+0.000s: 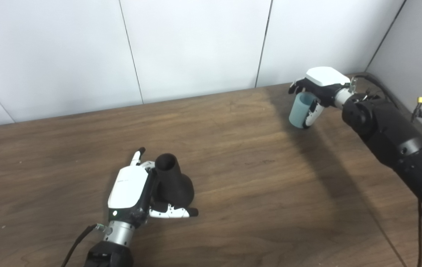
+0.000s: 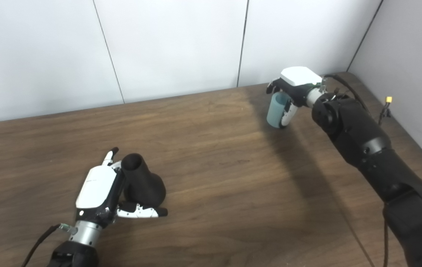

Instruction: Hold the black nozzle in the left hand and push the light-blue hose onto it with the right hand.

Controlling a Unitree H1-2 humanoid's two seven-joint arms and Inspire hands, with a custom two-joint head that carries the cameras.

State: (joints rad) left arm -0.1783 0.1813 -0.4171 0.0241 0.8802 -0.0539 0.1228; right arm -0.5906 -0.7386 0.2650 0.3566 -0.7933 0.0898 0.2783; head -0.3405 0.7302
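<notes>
The black nozzle [image 1: 172, 181] stands on the wooden table [image 1: 240, 178] at the front left, narrow open end up and tilted a little. My left hand [image 1: 137, 189] is beside it on its left, fingers behind it and thumb stretched along its base, loosely around it. The light-blue hose [image 1: 300, 110], a short tube, is at the back right near the wall. My right hand [image 1: 316, 92] is shut on the hose from above, fingers wrapped round its top. It also shows in the right eye view [image 2: 277, 109].
White wall panels [image 1: 196, 48] run along the table's back edge and a grey wall [image 1: 418, 48] closes the right side. A cable with a yellow tip [image 1: 420, 101] hangs at the right wall. Bare wood lies between the two hands.
</notes>
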